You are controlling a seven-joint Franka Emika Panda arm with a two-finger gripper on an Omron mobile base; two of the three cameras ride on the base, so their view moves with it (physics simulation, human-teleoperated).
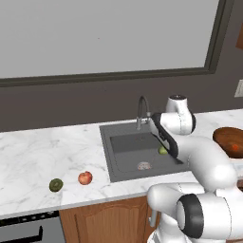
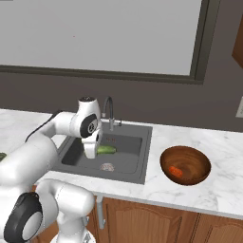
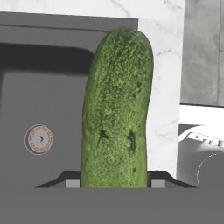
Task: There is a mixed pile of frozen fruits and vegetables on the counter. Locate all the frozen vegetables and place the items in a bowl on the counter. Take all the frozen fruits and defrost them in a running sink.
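Currently my end effector [image 2: 93, 151] pinches the cucumber [image 3: 116, 109] above the sink [image 2: 130, 163]. Right of the sink, the bowl [image 2: 189, 161] on the surface [image 2: 223, 190] holds the carrot [image 2: 175, 171]. I should carry the cucumber level across, then release low inside the bowl.

I count one cucumber [image 3: 116, 113], one carrot [image 2: 175, 171], one apple [image 1: 85, 178], one dark green fruit [image 1: 56, 185], one bowl [image 2: 201, 161] and one sink [image 2: 128, 161].
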